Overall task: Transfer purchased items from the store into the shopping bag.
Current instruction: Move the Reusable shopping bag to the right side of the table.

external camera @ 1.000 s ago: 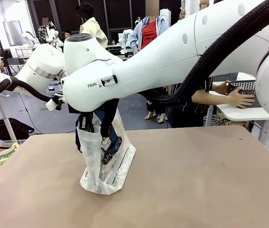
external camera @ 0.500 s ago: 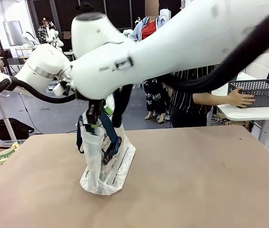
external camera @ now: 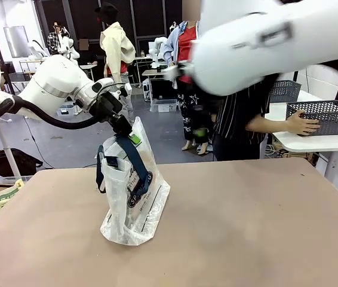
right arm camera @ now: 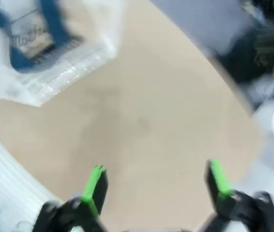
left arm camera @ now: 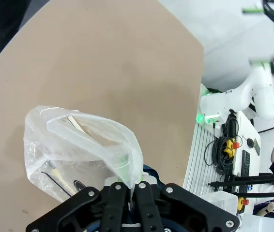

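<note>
Standing upright on the near-left part of the brown table, the shopping bag is held up at its top edge by your left gripper, whose jaws are pinched fully together on the thin plastic beside the navy strap handles. In the left wrist view that same gripper sits at the bottom edge with the bag's mouth pulled open beyond it; you can make out a flat tan piece and a small dark item inside, though nothing finer can be told through the film. Your right arm crosses the upper right of the front view, blurred, well above the table. In the right wrist view the right gripper has its green-padded fingers spread wide apart with nothing between them, only bare table beneath; the picture is smeared, and the bag lies at the upper left of it. The store, a dark grey mesh basket, rests on a white side table at the far right, with the person's hand laid against its left end.
</note>
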Motion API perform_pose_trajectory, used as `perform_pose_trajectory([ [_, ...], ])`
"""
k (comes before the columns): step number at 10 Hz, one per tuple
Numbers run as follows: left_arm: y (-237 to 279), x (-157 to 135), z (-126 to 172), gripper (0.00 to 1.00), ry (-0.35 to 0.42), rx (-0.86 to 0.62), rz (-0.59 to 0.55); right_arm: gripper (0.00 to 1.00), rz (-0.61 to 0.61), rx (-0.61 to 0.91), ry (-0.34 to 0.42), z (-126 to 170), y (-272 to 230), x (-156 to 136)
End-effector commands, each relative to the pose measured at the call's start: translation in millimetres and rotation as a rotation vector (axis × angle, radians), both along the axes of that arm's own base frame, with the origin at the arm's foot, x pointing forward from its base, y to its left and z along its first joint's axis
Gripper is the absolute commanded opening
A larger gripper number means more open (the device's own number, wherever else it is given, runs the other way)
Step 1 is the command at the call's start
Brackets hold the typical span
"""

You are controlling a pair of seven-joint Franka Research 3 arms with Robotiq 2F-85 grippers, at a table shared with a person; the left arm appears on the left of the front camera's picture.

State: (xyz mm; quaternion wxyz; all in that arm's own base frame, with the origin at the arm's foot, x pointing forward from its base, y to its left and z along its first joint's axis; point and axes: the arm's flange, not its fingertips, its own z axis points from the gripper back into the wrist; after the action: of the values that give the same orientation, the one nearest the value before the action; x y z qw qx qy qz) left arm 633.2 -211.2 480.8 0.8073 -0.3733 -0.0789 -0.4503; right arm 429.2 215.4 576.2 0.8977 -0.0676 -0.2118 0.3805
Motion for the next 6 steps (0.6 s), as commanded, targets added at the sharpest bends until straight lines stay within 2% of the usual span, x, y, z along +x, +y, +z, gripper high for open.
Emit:
perform_pose_trajectory([
  [1,-5.2,3.8,3.7,0.00,0.004,0.103,-0.011,1.00,-0.244,0.071,0.101,-22.2,-76.5,16.1],
  [2,-8.3,-0.8,6.8,0.00,-0.016,0.150,0.014,1.00,-0.319,0.117,0.150,-32.9,-118.8,19.8],
  [3,-2.5,-5.5,14.8,0.00,-0.087,0.293,0.074,1.00,-0.414,0.161,0.187,-49.0,-153.5,30.5],
  [4,2.3,-11.1,22.0,0.00,-0.124,0.330,0.099,1.00,-0.502,0.163,0.236,-64.8,-176.1,34.2],
  [6,4.0,-13.5,26.1,0.00,-0.133,0.353,0.110,1.00,-0.599,0.236,0.257,-83.8,-214.6,27.3],
])
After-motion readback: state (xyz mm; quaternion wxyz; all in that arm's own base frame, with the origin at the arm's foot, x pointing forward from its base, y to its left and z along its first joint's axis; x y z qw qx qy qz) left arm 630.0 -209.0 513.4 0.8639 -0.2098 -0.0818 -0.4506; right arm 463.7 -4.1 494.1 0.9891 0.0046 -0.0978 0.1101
